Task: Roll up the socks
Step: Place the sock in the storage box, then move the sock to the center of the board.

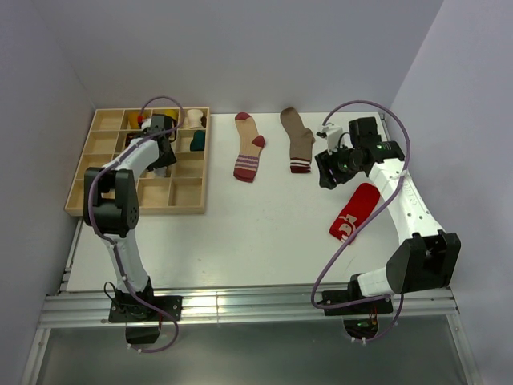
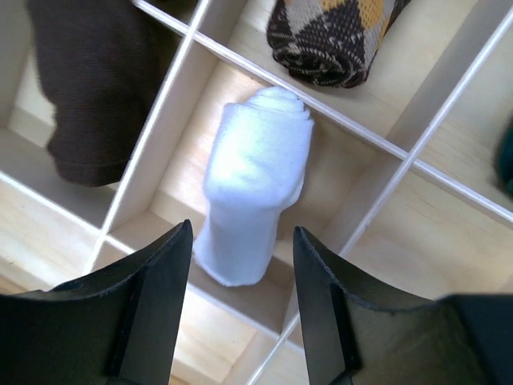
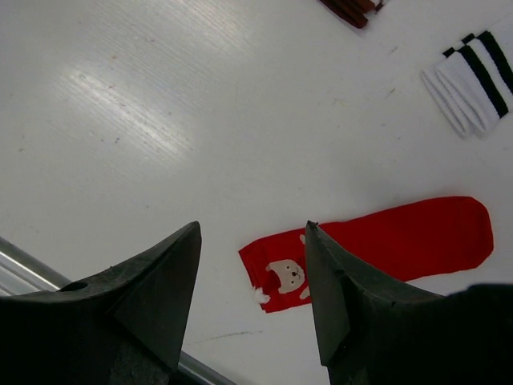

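White rolled sock lies in a tray compartment; the left gripper hangs above it, jaws apart, empty. Right gripper, jaws wide and empty, hovers over the red sock at right.

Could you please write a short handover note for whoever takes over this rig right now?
Left gripper: open above a rolled white sock lying in a compartment of the wooden tray.
Right gripper: open, empty, over the table near the red sock.
Done: rolled socks sit in several tray compartments.
To do: red sock, brown sock, red-and-tan striped sock and a black-striped white sock lie unrolled on the table.
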